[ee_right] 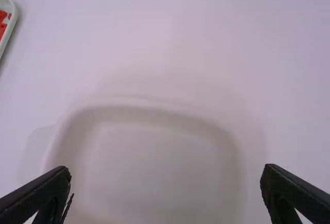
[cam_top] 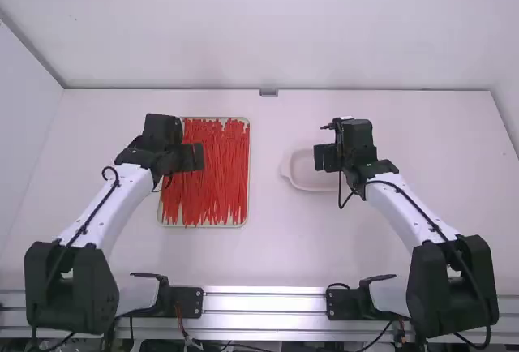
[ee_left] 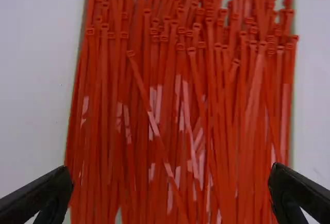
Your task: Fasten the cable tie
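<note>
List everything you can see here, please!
ties: too many to count, red, piled lengthwise on the tray
tray: one, pale, on the table left of the middle
dish: one, white, empty, on the table right of the tray
table: one, white, under everything
left arm: one, white with black joints, reaching from the near left corner to the tray
right arm: one, white with black joints, reaching from the near right corner to the dish
left gripper: one, black, open, above the ties
right gripper: one, black, open, above the dish
</note>
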